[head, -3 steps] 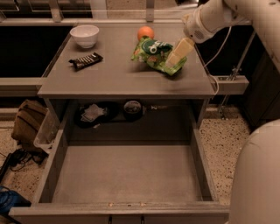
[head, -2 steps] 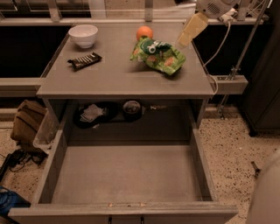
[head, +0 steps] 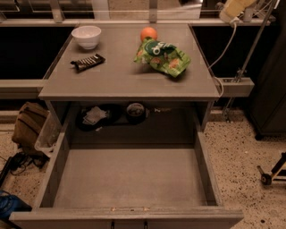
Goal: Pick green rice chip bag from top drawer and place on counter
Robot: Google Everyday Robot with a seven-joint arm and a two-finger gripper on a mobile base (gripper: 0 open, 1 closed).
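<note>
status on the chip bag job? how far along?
Done, by the look of it: the green rice chip bag lies on the counter, next to the orange, and the open top drawer has no bag in it. In hand: nothing on the bag; the gripper is at the top right edge of the view, apart from it. Left: no pick-and-place step that shows.

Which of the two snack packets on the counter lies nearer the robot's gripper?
The green rice chip bag, right of centre on the counter by the orange; the gripper hangs past its rear right corner. The black candy bar lies left.
</note>
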